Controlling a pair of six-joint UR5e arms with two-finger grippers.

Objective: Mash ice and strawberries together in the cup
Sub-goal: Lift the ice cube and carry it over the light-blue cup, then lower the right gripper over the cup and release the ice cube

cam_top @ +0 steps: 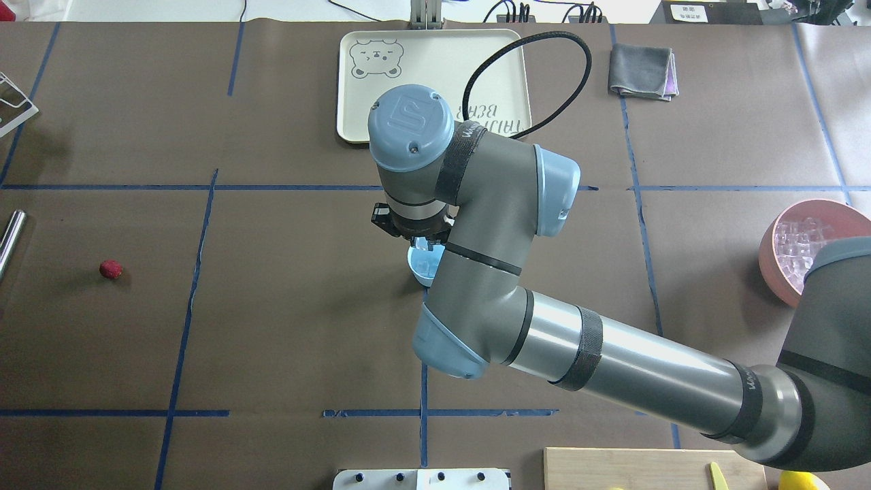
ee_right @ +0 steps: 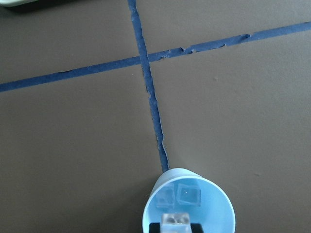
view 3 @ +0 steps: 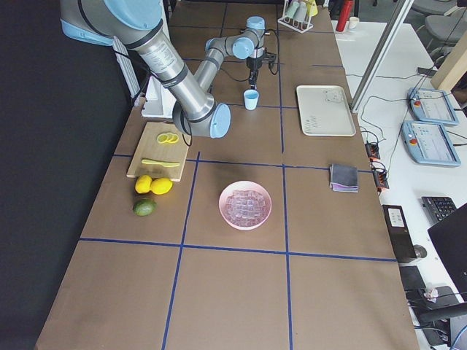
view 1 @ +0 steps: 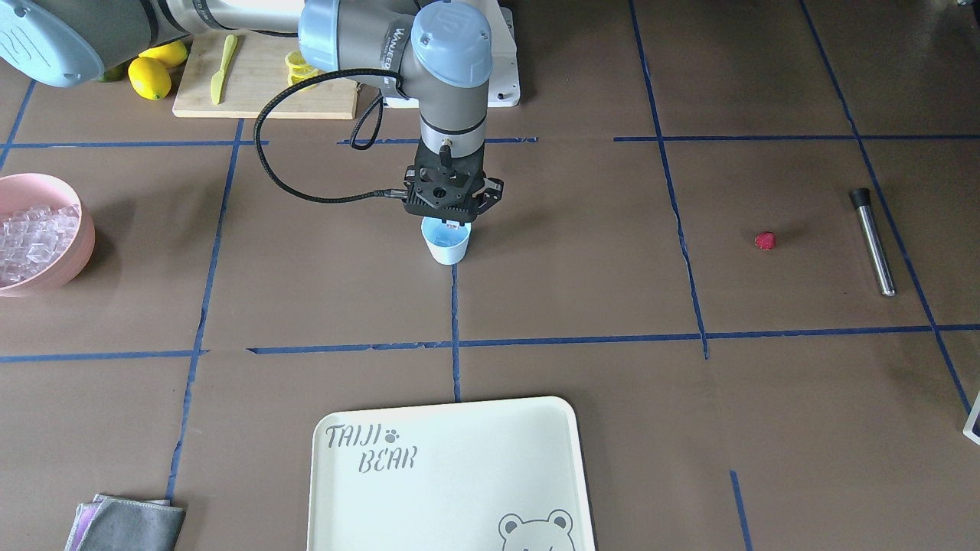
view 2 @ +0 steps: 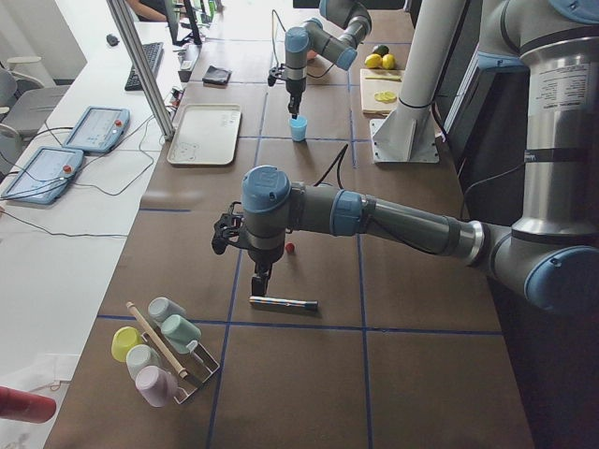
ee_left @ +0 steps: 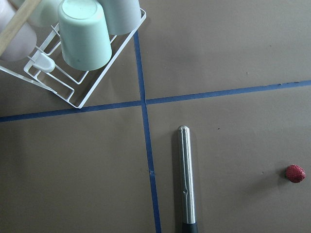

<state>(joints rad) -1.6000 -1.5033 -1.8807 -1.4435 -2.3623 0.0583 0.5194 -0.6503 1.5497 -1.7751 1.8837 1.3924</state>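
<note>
The pale blue cup (view 1: 448, 245) stands at the table's middle. In the right wrist view the cup (ee_right: 214, 213) holds two ice cubes (ee_right: 188, 194). My right gripper (view 1: 453, 223) hangs straight above the cup's mouth. It is shut on a third ice cube (ee_right: 176, 219), held at rim height. The red strawberry (view 1: 765, 240) lies alone on the table, and it also shows in the left wrist view (ee_left: 295, 173). My left gripper (view 2: 260, 283) hovers over a steel muddler (ee_left: 187, 179) near the berry. It is wide open.
A pink bowl (view 1: 69, 268) with several ice cubes (view 1: 34, 233) sits on my right side. A cream tray (view 1: 459, 474) is at the far edge, with a grey cloth (view 1: 130, 524) beside it. A cutting board (view 1: 260, 84) with lemons (view 1: 149, 76) is near my base. A cup rack (ee_left: 82, 73) stands by the muddler.
</note>
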